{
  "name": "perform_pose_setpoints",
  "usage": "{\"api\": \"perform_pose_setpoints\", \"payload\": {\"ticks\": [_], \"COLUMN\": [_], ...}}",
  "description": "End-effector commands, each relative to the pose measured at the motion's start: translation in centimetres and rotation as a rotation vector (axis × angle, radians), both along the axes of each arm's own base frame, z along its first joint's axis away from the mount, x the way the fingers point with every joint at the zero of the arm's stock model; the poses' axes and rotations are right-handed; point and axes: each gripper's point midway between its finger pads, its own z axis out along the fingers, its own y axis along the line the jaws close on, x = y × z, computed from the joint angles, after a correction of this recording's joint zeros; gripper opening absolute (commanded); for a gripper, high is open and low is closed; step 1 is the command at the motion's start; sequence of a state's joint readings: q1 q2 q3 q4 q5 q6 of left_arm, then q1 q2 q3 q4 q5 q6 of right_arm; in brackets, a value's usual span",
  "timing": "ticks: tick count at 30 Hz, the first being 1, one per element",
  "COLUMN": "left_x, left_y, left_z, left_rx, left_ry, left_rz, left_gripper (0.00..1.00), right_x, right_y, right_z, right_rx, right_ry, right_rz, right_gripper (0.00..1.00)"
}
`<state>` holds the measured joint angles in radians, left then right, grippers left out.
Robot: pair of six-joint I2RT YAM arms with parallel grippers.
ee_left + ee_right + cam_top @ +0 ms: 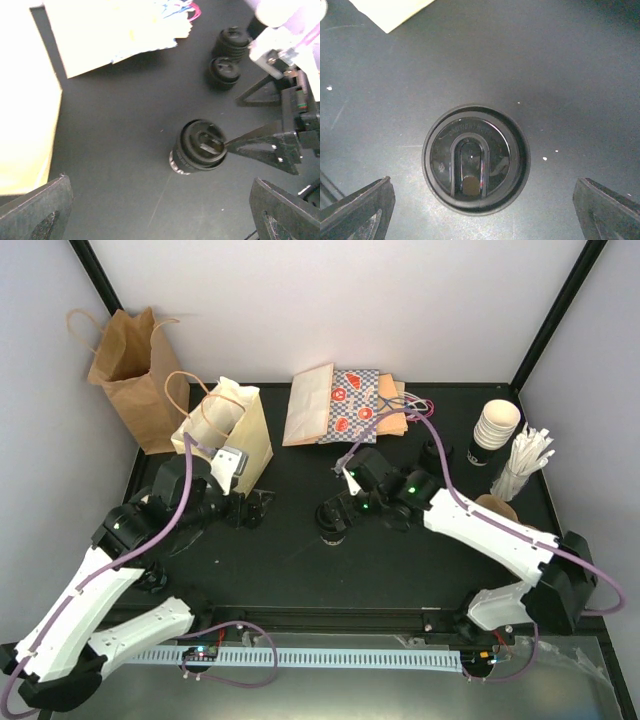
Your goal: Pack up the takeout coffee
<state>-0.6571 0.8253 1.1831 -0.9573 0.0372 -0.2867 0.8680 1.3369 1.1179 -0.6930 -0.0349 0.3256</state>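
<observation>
Right gripper: jaws spread wide, gripping nothing. Takeout coffee cup, black lid on, stands upright on the dark table directly beneath it. It sits centred between the two fingers, touching neither.

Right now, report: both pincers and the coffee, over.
Left pincer open, empty. Right pincer open above lidded cup, not touching. Cup upright on table. Nothing blocking.

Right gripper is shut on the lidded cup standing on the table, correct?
No. The right gripper is open: the right wrist view shows its fingers wide apart either side of the lidded cup, clear of it. The cup does stand on the table.
</observation>
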Motion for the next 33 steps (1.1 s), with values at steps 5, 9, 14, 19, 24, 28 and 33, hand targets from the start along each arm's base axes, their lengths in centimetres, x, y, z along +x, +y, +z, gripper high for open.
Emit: {"api": "perform_pose_setpoints", "payload": {"ticks": [5,9,14,19,24,28,33], "left_x": [-0.6,-0.9,-0.9,-0.8,-0.7,-0.7,-0.8], "left_y": [5.0,5.5,5.9,6.0,6.1,6.2,6.2], "left_z": [-1.1,-0.7,-0.7,-1.1,-1.3,-1.3,-1.6], "left_rx": [0.079,0.09,0.108,0.119,0.126,0.128,0.132], "left_ry": [0.047,0.032,0.023,0.029,0.028,0.027,0.029], "left_rz": [0.208,0.21,0.221,0.224,0.227,0.228,0.226], "left_gripper": [0.99,0.99,0.99,0.99,0.99,0.99,0.99], "right_x": [1.1,0.8,0.5,0.3,0.5,0.4,0.2], "right_y": [1.0,1.9,2.6,3.2,2.9,2.9,2.9], "right_z": [-1.2,-2.2,-3.2,-4.0,-4.5,-4.9,-5.5], "right_rx": [-0.201,-0.239,-0.277,-0.289,-0.324,-0.34,-0.358], "right_ry": [-0.019,-0.003,0.014,0.032,0.035,0.037,0.046], "right_rz": [-0.072,-0.058,-0.05,-0.038,-0.049,-0.047,-0.041], "right_gripper": [1.0,1.0,1.0,0.96,0.91,0.87,0.86]}}
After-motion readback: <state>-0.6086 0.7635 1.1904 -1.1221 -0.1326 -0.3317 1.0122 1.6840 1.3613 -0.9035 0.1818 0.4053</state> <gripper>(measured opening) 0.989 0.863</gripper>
